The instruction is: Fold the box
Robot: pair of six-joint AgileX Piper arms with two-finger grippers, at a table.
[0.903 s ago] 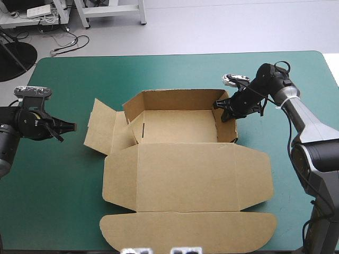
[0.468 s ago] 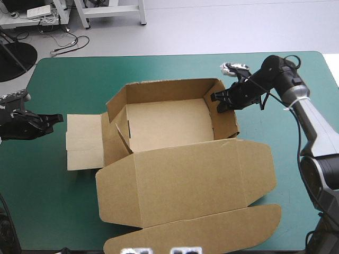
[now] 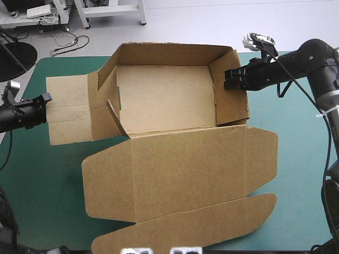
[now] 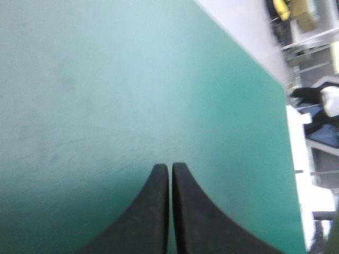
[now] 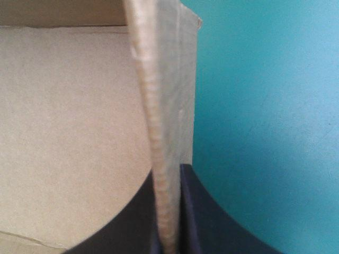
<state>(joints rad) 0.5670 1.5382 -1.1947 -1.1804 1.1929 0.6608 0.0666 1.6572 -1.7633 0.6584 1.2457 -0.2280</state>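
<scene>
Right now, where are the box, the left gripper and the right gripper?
box (image 3: 169,95), high view, on its bare inner floor.
left gripper (image 4: 170,168), left wrist view, where its shut fingertips meet.
right gripper (image 3: 228,79), high view, between fingertips clamping the box's right wall.

box (image 3: 180,169) spread across middle, teal-green cover (image 3: 302,174) bare along right and left edges
</scene>
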